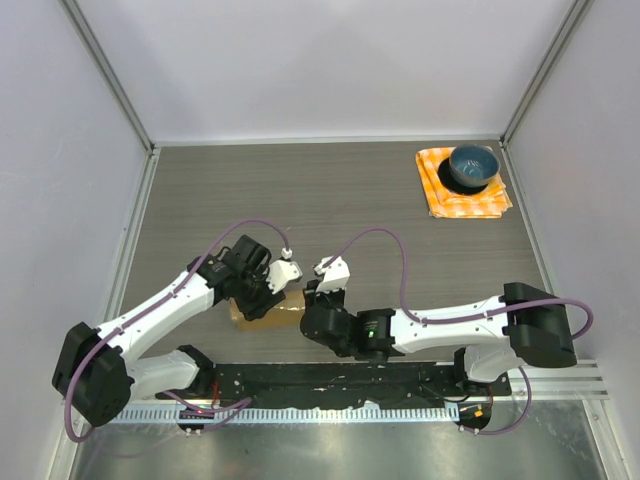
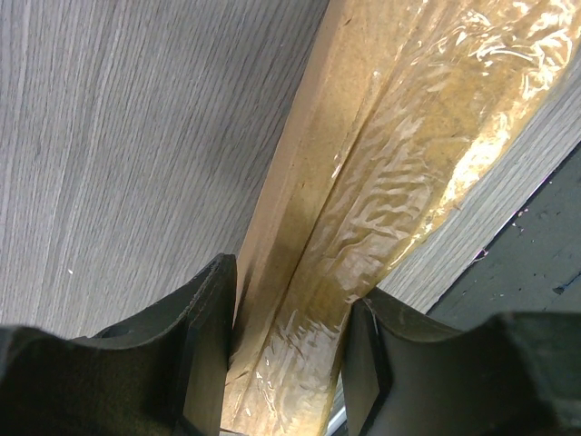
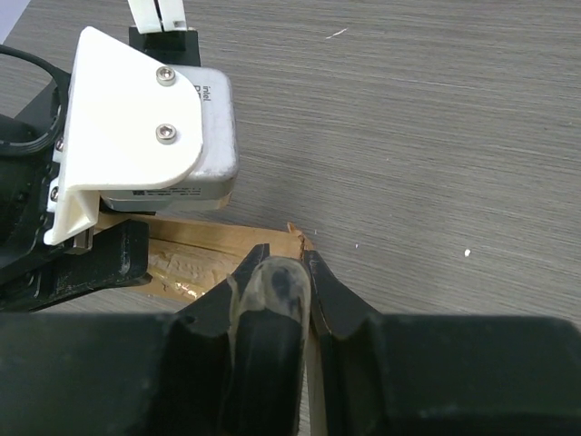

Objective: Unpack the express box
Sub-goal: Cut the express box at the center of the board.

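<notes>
A tape-sealed box [image 1: 255,318] is gripped by the left jaws, a dark tool held by the right jaws. A camera [image 3: 150,118] is marked "intel".

Blue bowl [image 1: 472,166] upright on orange checked cloth [image 1: 468,207]. Cloth flat at far right corner of grey wood-grain desk [image 1: 330,190].

The express box [image 1: 262,318] was plain brown; the bowl [image 1: 472,167] blue; the cloth [image 1: 440,195] orange-and-white checked; the surface [image 1: 350,190] grey wood-grain
</notes>
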Controlling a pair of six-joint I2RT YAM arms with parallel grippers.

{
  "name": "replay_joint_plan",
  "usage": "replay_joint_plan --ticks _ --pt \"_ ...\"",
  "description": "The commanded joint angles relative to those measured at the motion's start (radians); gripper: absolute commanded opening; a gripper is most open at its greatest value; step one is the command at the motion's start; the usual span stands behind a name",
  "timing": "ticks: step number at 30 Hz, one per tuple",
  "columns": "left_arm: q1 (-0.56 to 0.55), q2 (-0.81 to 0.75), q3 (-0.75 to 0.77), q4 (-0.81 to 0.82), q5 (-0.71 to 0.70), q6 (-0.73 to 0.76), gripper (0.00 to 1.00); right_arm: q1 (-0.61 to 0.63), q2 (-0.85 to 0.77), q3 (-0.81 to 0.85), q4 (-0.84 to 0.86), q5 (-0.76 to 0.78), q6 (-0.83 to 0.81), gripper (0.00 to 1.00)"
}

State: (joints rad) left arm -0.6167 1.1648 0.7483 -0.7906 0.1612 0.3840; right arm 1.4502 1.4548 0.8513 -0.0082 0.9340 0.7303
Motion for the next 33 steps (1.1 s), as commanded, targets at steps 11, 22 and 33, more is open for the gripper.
replay_joint_plan --ticks 11,22,33 --pt "0.032 0.047 -0.010 0.162 -0.193 -0.111 0.02 0.101 0.081 0.055 -0.173 -0.302 0.090 0.01" --pt "0.032 0.065 0.017 0.156 -0.192 -0.134 0.00 0.147 0.210 0.078 -0.208 -0.295 0.098 0.01" --pt "0.034 0.085 0.033 0.166 -0.232 -0.137 0.00 0.223 0.098 0.083 -0.280 -0.241 0.075 0.01"
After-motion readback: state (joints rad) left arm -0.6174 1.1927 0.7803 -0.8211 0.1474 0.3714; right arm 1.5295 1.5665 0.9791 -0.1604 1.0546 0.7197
